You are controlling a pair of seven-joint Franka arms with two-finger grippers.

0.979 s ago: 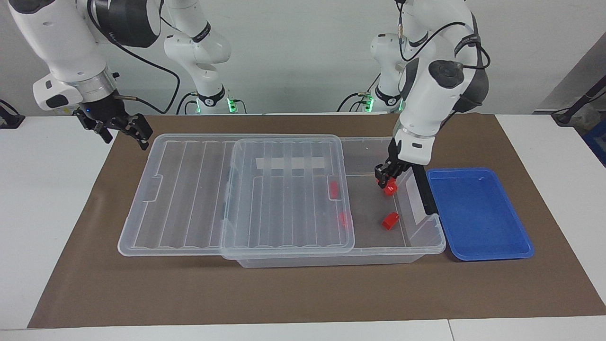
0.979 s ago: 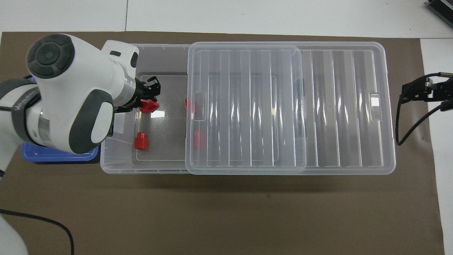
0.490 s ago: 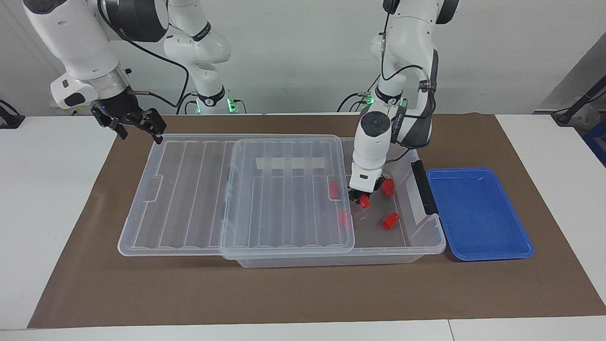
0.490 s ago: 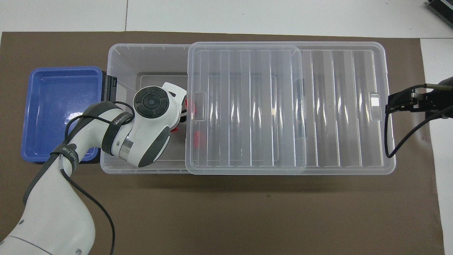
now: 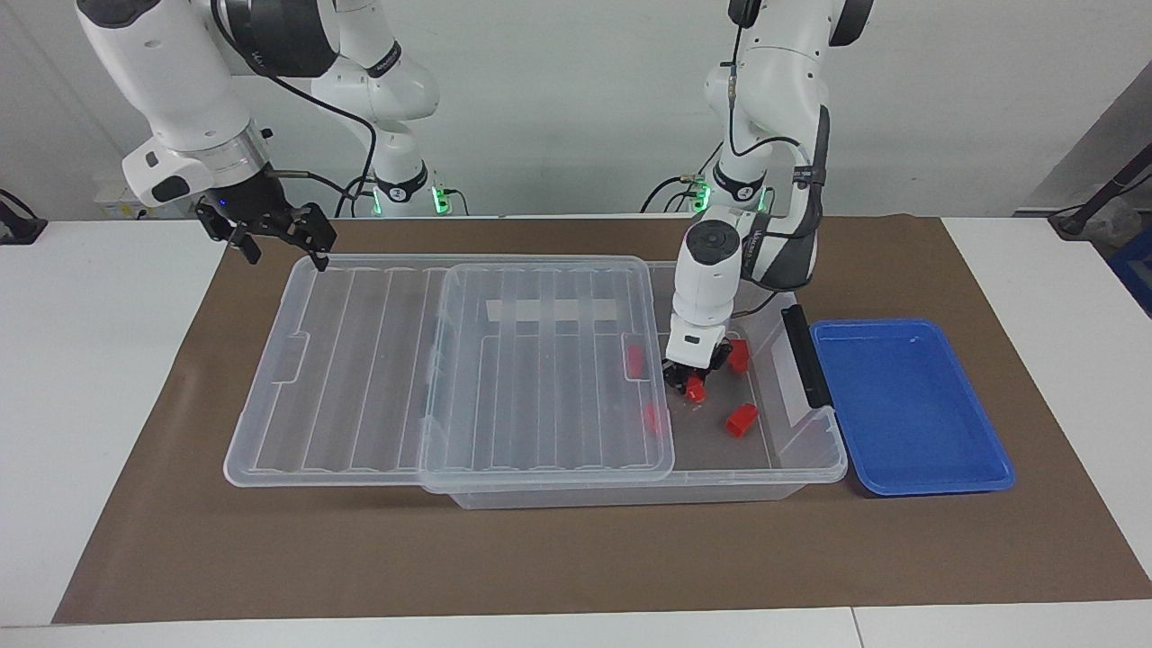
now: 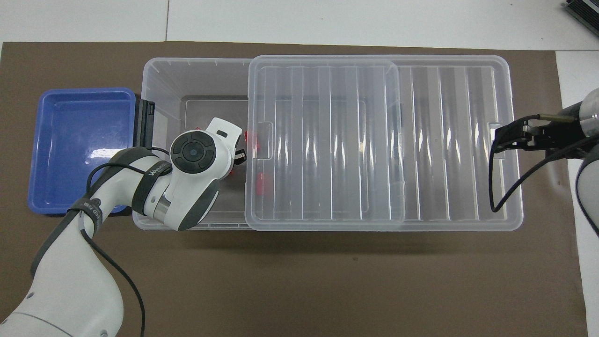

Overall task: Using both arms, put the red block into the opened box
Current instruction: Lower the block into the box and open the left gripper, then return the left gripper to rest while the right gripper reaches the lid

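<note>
Facing view, first: left gripper (image 5: 692, 382) low inside box (image 5: 814, 445), fingers pinching red block (image 5: 694, 389) just above the floor; release step, needing only a parting of fingers. Overhead view: right gripper (image 6: 501, 139), fingers spread, waiting over lid (image 6: 461, 140).

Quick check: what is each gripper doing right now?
Left gripper: in the box, around a red block; grip unclear.
Right gripper: open, empty, over the lid's edge.

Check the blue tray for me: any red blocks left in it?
No, the blue tray is bare in the facing view; the red blocks that show all lie inside the box.
</note>
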